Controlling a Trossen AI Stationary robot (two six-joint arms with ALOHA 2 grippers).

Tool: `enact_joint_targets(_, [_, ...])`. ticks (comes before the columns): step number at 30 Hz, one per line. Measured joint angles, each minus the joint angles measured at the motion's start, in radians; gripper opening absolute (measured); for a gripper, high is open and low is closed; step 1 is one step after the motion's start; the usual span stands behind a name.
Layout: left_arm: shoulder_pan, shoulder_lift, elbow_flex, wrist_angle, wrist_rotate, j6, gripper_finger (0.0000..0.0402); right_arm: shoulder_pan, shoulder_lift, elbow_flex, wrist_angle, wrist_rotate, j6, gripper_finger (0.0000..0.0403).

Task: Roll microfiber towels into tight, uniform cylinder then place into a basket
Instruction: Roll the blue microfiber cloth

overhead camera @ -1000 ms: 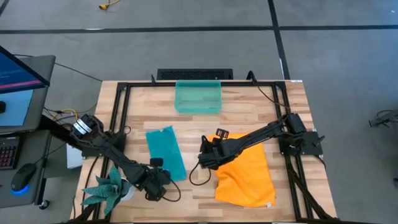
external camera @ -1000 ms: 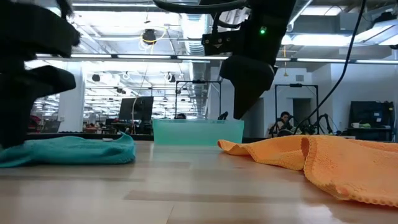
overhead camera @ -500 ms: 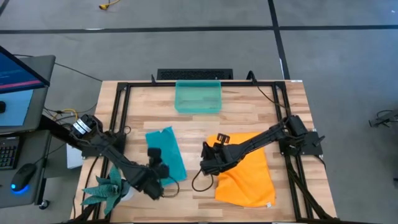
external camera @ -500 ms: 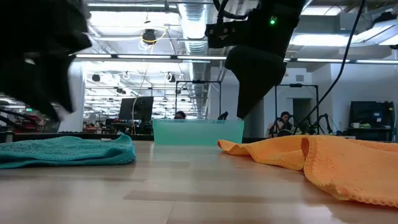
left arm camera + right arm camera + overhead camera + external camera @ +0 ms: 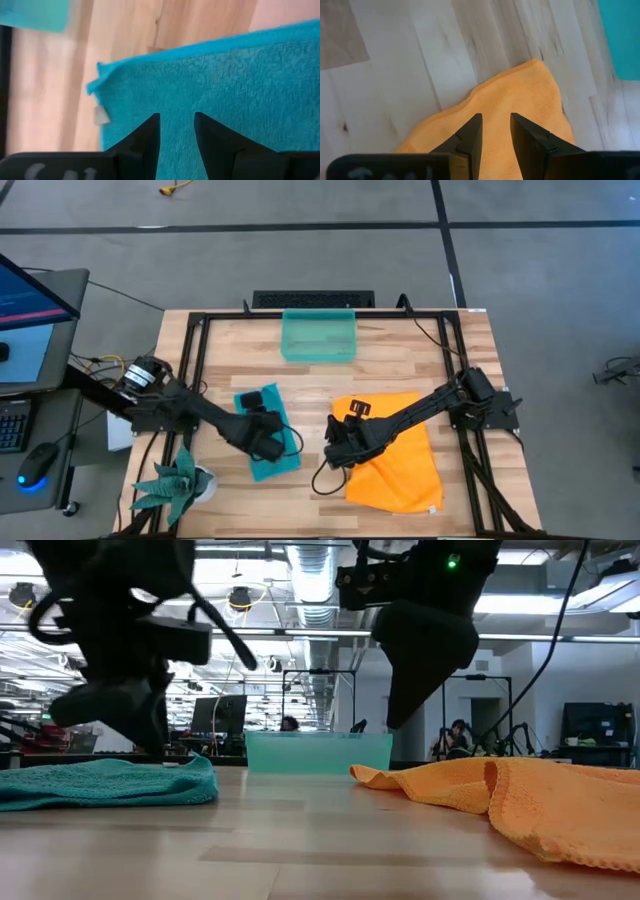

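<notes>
The teal-blue towel lies flat on the table left of centre; it also shows in the low view and the left wrist view. My left gripper hangs over its far half, fingers a little open, just above the cloth. The orange towel lies spread and rumpled at the right, also in the low view. My right gripper hangs a little open above the orange towel's left corner, clear of it in the low view. The translucent teal-green basket stands at the far middle.
A green spiky plant stands at the near left corner. A black metal frame runs along the table's left, right and far sides. Bare wood lies between the two towels and in front of the basket.
My left gripper has gone from beside the teal towel's near edge toward the far edge, and now hangs over the towel. My right gripper has gone toward the near edge along the orange towel's left side. Both towels lie as before.
</notes>
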Motion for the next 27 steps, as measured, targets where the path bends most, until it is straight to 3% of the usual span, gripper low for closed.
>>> enact_joint_targets(5, [0.047, 0.000, -0.002, 0.078, 0.007, 0.023, 0.0114, -0.011, 0.000, 0.000, 0.000, 0.000, 0.000, 0.0122])
enact_joint_targets(12, [0.088, 0.000, -0.002, 0.191, 0.106, 0.096, 0.0114, -0.015, 0.000, 0.000, 0.000, 0.000, -0.001, 0.0122])
enact_joint_targets(27, [0.117, -0.005, -0.112, 0.316, 0.117, 0.050, 0.0114, -0.048, 0.000, 0.000, 0.000, 0.002, -0.086, 0.0122])
